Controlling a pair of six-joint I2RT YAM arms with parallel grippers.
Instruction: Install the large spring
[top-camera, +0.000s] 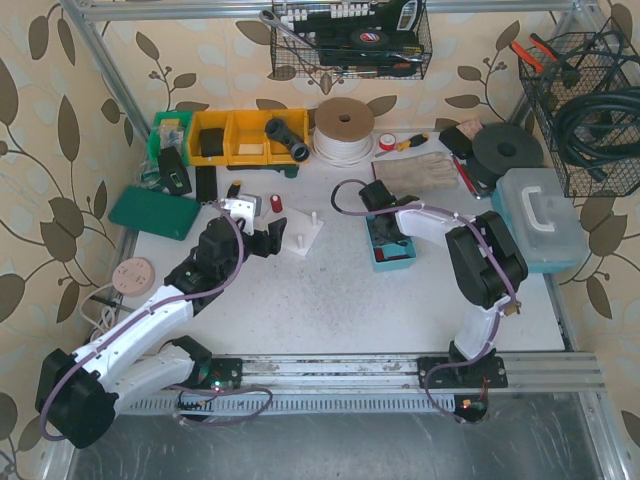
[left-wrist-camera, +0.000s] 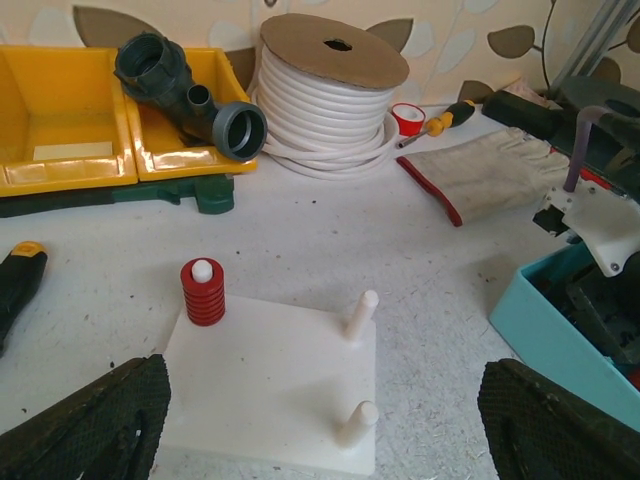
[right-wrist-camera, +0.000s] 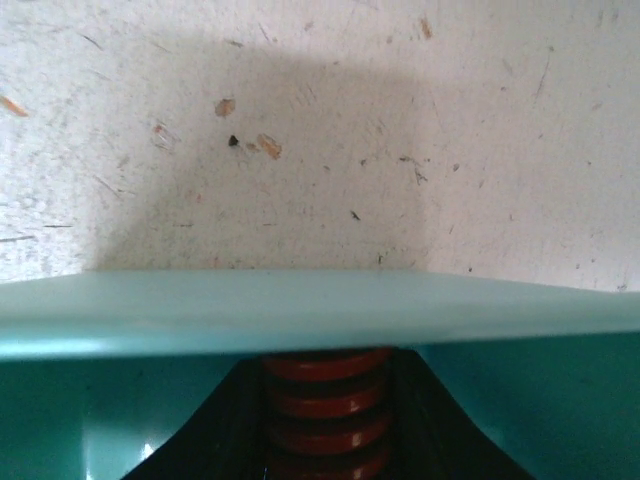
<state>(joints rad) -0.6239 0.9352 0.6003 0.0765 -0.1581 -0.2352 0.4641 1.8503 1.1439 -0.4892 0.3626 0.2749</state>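
A white peg plate (top-camera: 300, 237) lies mid-table; in the left wrist view (left-wrist-camera: 270, 385) it has a small red spring (left-wrist-camera: 203, 292) on its far-left peg and two bare pegs (left-wrist-camera: 359, 313). My left gripper (top-camera: 264, 240) is open and empty, its fingers (left-wrist-camera: 90, 420) well above the table near the plate. My right gripper (top-camera: 385, 238) is down in the teal bin (top-camera: 392, 260), shut on the large red spring (right-wrist-camera: 327, 410) just behind the bin's rim (right-wrist-camera: 320, 305).
Yellow bins (top-camera: 240, 135) holding a grey pipe fitting (top-camera: 287, 138), a white cord spool (top-camera: 343, 128), a glove (top-camera: 415, 172) and a screwdriver (top-camera: 405, 143) stand at the back. A pale toolbox (top-camera: 540, 215) is at the right, a green case (top-camera: 155, 210) at the left.
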